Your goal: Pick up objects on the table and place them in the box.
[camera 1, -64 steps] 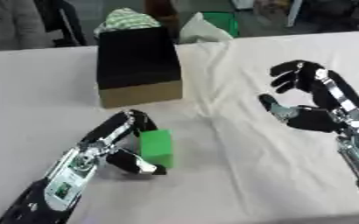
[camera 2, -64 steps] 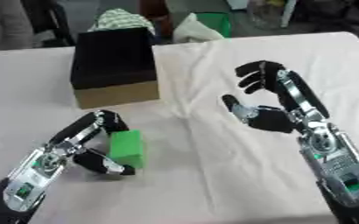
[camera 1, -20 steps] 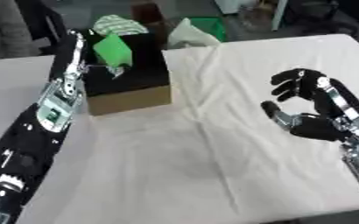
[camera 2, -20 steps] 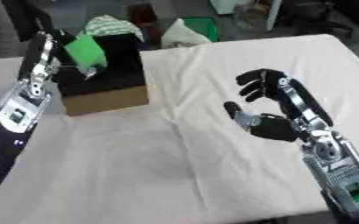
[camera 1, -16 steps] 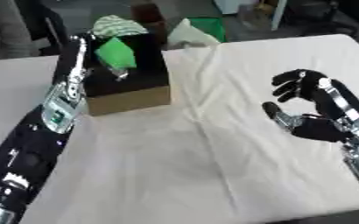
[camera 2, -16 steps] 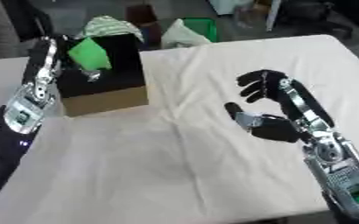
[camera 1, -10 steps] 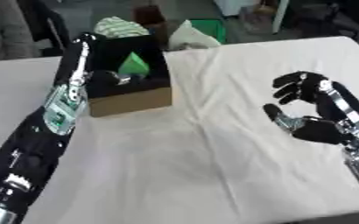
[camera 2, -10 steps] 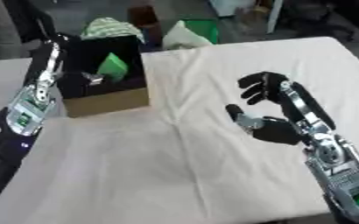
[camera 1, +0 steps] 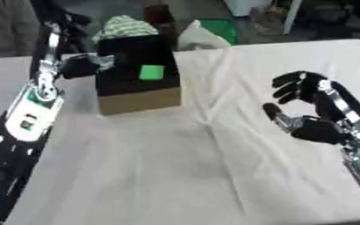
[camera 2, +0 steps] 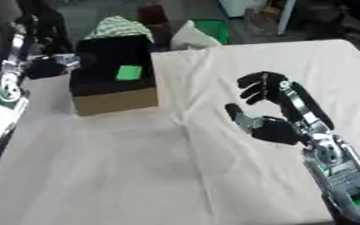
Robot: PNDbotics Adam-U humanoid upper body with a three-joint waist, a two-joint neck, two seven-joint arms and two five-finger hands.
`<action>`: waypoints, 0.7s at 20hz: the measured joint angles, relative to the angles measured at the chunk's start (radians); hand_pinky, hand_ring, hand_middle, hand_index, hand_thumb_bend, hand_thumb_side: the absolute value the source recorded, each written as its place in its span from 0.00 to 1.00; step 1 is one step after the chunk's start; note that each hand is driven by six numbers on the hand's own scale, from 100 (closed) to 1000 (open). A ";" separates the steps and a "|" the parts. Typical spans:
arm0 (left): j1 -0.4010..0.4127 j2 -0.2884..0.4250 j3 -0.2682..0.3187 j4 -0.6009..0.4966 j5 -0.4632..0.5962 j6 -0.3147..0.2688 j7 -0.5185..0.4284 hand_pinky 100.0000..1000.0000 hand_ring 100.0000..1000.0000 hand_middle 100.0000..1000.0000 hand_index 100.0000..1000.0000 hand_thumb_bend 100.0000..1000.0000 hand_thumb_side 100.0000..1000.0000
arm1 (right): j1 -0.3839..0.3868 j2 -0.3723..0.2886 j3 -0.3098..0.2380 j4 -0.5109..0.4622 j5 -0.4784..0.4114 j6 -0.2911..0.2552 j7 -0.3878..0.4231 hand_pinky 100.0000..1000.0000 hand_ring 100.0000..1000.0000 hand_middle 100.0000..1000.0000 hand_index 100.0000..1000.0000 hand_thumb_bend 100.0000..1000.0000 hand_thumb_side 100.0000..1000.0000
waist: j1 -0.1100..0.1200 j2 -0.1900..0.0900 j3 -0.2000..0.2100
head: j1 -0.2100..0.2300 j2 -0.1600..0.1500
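left hand (camera 1: pixel 81 67) beside boxed green block (camera 1: pixel 151 72)

A white cloth (camera 1: pixel 214 167) covers the table, creased near its middle. Beyond the far edge lie a green-and-white striped fabric bundle (camera 1: pixel 127 26), a white bag (camera 1: pixel 200 38) and a green container (camera 1: pixel 220 29).

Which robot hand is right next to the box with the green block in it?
The left hand, up beside the box holding the green block. The right hand hovers far off over the white cloth.
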 measured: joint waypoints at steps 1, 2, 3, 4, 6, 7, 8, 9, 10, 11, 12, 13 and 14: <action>0.037 0.017 0.005 -0.058 0.036 0.002 -0.007 0.53 0.57 0.59 0.66 0.98 0.29 | 0.001 0.000 -0.002 0.001 0.000 0.000 -0.003 0.57 0.61 0.62 0.71 0.27 0.14 | 0.000 0.000 0.005 | -0.001 0.000; 0.071 0.029 0.011 -0.106 0.065 0.005 -0.010 0.52 0.57 0.58 0.66 0.97 0.29 | 0.002 0.000 -0.002 0.002 0.000 0.000 -0.006 0.57 0.61 0.62 0.71 0.27 0.15 | -0.001 0.000 0.008 | -0.001 0.000; 0.102 0.037 0.019 -0.148 0.091 0.008 -0.012 0.52 0.57 0.58 0.66 0.97 0.29 | 0.004 0.000 -0.002 0.002 0.000 0.000 -0.008 0.57 0.61 0.62 0.72 0.27 0.15 | -0.001 0.000 0.011 | -0.001 0.000; 0.131 0.041 0.028 -0.185 0.110 0.013 -0.011 0.52 0.56 0.58 0.66 0.96 0.29 | 0.007 0.000 -0.003 0.002 0.000 -0.001 -0.010 0.57 0.61 0.62 0.72 0.27 0.15 | -0.002 0.000 0.014 | -0.001 0.000; 0.185 0.042 0.046 -0.240 0.136 0.019 -0.006 0.51 0.56 0.58 0.66 0.94 0.31 | 0.007 0.000 -0.005 0.003 -0.002 -0.001 -0.016 0.56 0.60 0.61 0.72 0.27 0.15 | -0.005 0.001 0.022 | -0.001 0.000; 0.211 0.040 0.054 -0.258 0.146 0.023 -0.004 0.51 0.56 0.58 0.66 0.93 0.32 | 0.007 0.000 -0.006 0.003 -0.004 -0.001 -0.020 0.56 0.60 0.61 0.72 0.26 0.15 | -0.006 0.001 0.025 | 0.001 0.000; 0.239 0.036 0.061 -0.272 0.152 0.026 -0.005 0.51 0.56 0.58 0.66 0.93 0.33 | 0.007 0.000 -0.008 0.003 -0.005 -0.002 -0.023 0.56 0.60 0.61 0.72 0.26 0.16 | -0.007 0.002 0.029 | 0.004 0.000; 0.268 0.027 0.068 -0.284 0.155 0.028 -0.007 0.51 0.56 0.58 0.66 0.92 0.34 | 0.007 0.001 -0.008 0.003 -0.006 -0.002 -0.027 0.56 0.60 0.61 0.72 0.26 0.16 | -0.007 0.002 0.030 | 0.008 0.000; 0.292 0.016 0.073 -0.294 0.157 0.029 -0.010 0.51 0.56 0.58 0.66 0.92 0.35 | 0.007 0.002 -0.008 0.003 -0.009 -0.002 -0.031 0.56 0.60 0.61 0.72 0.26 0.16 | -0.006 0.004 0.031 | 0.010 0.000; 0.314 0.004 0.078 -0.302 0.157 0.029 -0.014 0.51 0.56 0.58 0.66 0.92 0.35 | 0.007 0.003 -0.008 0.003 -0.012 -0.002 -0.036 0.56 0.60 0.61 0.72 0.26 0.16 | -0.006 0.007 0.032 | 0.013 0.001; 0.332 -0.009 0.082 -0.307 0.157 0.027 -0.018 0.51 0.56 0.58 0.66 0.92 0.35 | 0.007 0.004 -0.009 0.003 -0.014 -0.003 -0.040 0.55 0.60 0.60 0.72 0.25 0.17 | -0.007 0.010 0.035 | 0.016 0.002; 0.349 -0.020 0.088 -0.311 0.155 0.025 -0.022 0.51 0.56 0.57 0.66 0.91 0.36 | 0.006 0.007 -0.009 0.003 -0.015 -0.002 -0.045 0.55 0.59 0.60 0.72 0.25 0.17 | -0.007 0.011 0.038 | 0.019 0.004; 0.364 -0.031 0.094 -0.314 0.152 0.022 -0.025 0.51 0.55 0.57 0.65 0.90 0.37 | 0.006 0.009 -0.009 0.003 -0.017 -0.003 -0.048 0.55 0.59 0.60 0.72 0.25 0.17 | -0.008 0.013 0.040 | 0.024 0.010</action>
